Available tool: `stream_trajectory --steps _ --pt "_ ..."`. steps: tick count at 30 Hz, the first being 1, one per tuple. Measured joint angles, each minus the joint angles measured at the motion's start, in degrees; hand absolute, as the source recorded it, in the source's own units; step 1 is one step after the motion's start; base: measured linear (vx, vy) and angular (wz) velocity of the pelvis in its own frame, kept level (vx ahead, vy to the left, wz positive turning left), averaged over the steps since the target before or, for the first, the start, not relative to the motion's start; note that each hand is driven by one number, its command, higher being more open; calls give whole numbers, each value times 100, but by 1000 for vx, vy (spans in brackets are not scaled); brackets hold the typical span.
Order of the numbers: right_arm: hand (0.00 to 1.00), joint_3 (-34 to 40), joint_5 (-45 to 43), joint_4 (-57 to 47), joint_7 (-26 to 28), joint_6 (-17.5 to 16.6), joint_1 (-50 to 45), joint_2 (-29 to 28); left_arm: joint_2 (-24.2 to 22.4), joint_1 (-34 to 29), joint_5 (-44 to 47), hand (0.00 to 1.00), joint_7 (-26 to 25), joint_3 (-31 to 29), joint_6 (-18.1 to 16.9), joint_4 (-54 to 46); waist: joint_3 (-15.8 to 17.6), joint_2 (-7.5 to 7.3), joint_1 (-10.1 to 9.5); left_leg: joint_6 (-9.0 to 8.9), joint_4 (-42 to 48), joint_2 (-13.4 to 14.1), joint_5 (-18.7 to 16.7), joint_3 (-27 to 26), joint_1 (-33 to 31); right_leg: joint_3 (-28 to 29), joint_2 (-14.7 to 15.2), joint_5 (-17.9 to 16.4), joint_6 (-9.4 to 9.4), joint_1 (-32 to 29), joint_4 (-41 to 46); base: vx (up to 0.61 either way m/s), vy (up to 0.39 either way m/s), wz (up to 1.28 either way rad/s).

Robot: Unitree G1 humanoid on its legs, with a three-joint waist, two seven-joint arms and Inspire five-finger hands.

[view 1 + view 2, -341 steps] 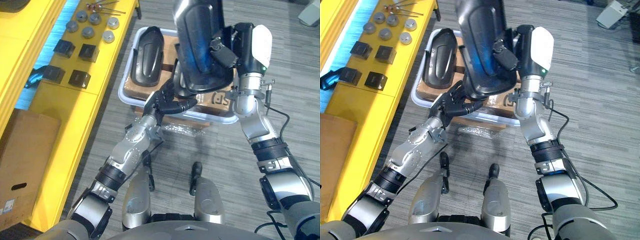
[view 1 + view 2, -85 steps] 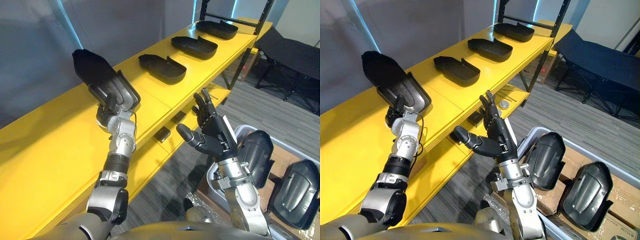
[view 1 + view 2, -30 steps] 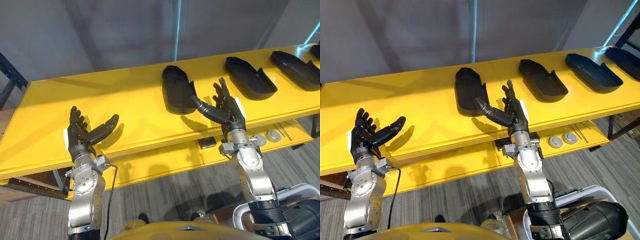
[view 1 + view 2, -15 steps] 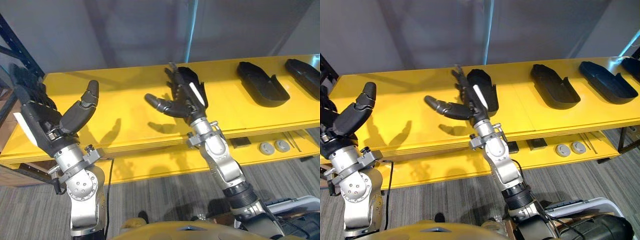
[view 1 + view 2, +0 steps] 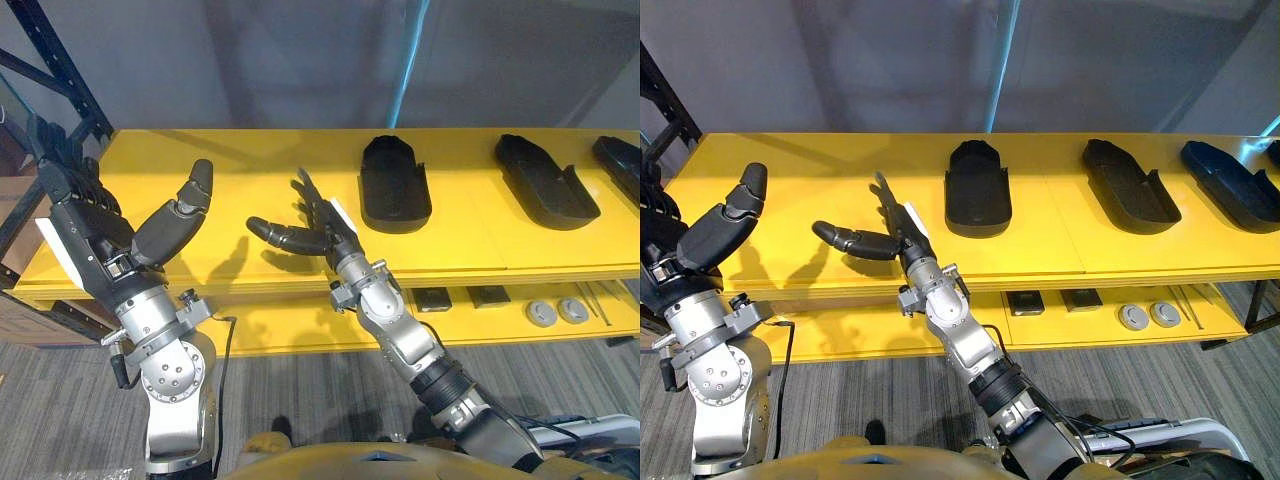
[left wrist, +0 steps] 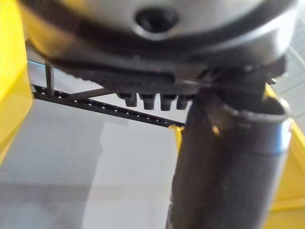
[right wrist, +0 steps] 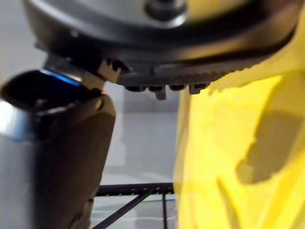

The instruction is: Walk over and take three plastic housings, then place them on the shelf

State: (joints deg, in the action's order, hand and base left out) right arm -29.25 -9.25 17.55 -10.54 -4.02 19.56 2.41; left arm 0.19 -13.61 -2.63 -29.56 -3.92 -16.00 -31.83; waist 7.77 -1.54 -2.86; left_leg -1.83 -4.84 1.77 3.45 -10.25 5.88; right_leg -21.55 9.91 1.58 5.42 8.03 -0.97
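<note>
Three black plastic housings lie hollow side up on the yellow shelf top (image 5: 250, 165): one in the middle (image 5: 394, 186), one to its right (image 5: 545, 193), one at the right edge (image 5: 1230, 185). My right hand (image 5: 322, 228) hovers open over the shelf's front, left of the middle housing and apart from it, thumb spread to the left. My left hand (image 5: 92, 232) is raised at the shelf's left end, fingers straight, thumb (image 5: 180, 212) spread, holding nothing. Both hands are empty.
The lower shelf holds two small black blocks (image 5: 431, 298) and two round metal discs (image 5: 541, 312). A dark rack upright (image 5: 55, 65) stands at the far left. A pale bin rim (image 5: 1185, 428) shows at the lower right above grey carpet.
The whole view has shifted along the shelf. My right hand, which was just in front of the middle housing, now sits clear to its left. The left hand stays raised and open.
</note>
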Motion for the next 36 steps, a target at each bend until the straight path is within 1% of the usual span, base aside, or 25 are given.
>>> stream_trajectory --steps 2,3,4,6,8,10,13,20,23,29,36 --pt "100 62 44 192 -280 -8 0 1 2 -57 7 100 0 80 0 99 1 2 -2 1 2 -6 41 49 -42 -44 2 1 0 -14 -2 5 -2 10" --pt "100 110 230 191 -507 -25 39 -13 2 -58 267 100 60 116 -3 164 1 2 -2 0 3 -5 45 52 -41 -45 -1 1 0 -12 -2 -1 -2 5" --pt "100 163 239 192 -643 -31 50 -28 0 -59 512 100 143 144 -3 176 2 3 -2 0 3 -5 47 52 -41 -45 0 1 0 -13 -1 0 0 0" --pt "100 278 464 227 -876 -35 49 -59 -1 -60 715 100 167 146 -8 210 3 4 3 2 3 -6 49 51 -42 -42 1 1 1 -15 0 0 0 0" --pt "100 385 467 245 -1007 -36 48 -61 -1 -62 785 100 201 163 -14 210 4 6 3 2 2 -6 50 51 -41 -41 2 0 -1 -15 1 0 0 0" --pt "100 499 486 247 -1067 -45 44 -62 -5 -62 1119 100 283 198 -21 210 9 15 6 2 2 -6 51 50 -42 -40 2 0 -1 -18 1 0 0 0" --pt "100 555 674 250 -1137 -65 13 -62 -13 -65 1391 100 411 286 -21 210 11 23 10 2 3 -6 51 48 -42 -37 2 0 -1 -20 0 0 0 0" --pt "100 721 662 288 -1258 -255 -88 -72 -18 -60 1437 100 673 436 -20 209 13 49 21 2 4 -6 53 43 -41 -31 2 1 0 -23 1 0 0 0" --pt "100 820 663 288 -1270 -304 -93 -73 -21 -59 1724 100 781 511 -16 208 11 63 21 2 4 -6 53 41 -36 -29 2 1 1 -20 2 0 0 0" --pt "100 865 665 288 -1354 -314 -156 -106 -23 -51 2002 100 914 590 -10 208 -3 86 25 2 4 -6 53 32 -30 -20 2 2 2 -18 2 0 0 0" --pt "100 1093 659 287 -1288 -339 -253 -120 -29 -49 2124 100 999 588 1 208 -15 109 18 2 4 -5 53 28 -24 -12 2 4 4 -13 2 0 0 0"
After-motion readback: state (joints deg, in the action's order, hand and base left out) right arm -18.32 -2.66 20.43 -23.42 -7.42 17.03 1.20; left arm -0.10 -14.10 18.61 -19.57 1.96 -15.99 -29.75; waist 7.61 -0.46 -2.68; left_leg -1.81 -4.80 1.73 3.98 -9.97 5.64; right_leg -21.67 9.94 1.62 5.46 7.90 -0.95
